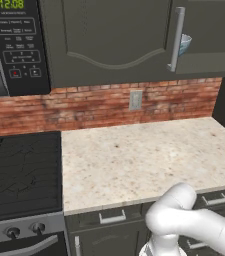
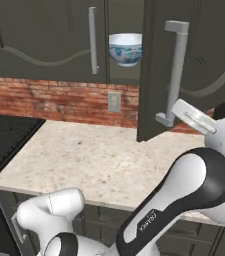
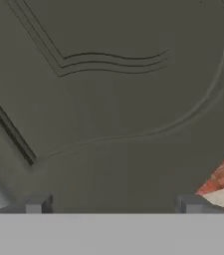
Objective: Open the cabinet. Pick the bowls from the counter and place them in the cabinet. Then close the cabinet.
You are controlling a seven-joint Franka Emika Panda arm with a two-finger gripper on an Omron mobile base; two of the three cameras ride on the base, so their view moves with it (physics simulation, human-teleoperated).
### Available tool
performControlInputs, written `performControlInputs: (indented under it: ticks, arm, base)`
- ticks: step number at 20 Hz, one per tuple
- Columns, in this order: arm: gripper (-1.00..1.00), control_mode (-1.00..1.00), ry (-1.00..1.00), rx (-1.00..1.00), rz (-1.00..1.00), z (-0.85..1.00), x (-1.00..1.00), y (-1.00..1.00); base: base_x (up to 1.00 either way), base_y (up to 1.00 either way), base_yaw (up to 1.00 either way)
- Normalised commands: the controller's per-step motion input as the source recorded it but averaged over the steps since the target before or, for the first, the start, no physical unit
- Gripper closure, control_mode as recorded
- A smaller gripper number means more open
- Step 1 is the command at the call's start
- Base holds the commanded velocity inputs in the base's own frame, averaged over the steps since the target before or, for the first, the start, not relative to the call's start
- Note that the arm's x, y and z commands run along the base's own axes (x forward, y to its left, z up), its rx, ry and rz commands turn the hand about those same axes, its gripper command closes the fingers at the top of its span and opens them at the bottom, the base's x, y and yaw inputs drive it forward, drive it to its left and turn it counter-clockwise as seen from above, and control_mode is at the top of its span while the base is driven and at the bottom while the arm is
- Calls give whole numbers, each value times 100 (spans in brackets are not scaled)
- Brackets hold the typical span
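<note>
The cabinet's left door is shut, and its right door stands swung out over the counter. A white bowl with a pale blue pattern sits inside the cabinet, also seen just right of the left door's bar handle as the bowl. My hand is at the lower end of the open door's bar handle. In the hand view my gripper is open, its fingertips wide apart. It faces the arched door panel at close range with nothing between the fingers.
A black microwave hangs at the left above the black stovetop. A brick backsplash with a wall outlet runs behind the counter. Drawers with short handles sit below its front edge.
</note>
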Motion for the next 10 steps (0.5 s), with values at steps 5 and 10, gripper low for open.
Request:
performControlInputs:
  ticks: [5, 10]
  arm:
    - [-100, -100, -23, 4, -14, 17, 100, 100]
    - [-100, -100, -30, 0, -22, 24, 91, 100]
  base:
    - [0, 0, 0]
    - [0, 0, 0]
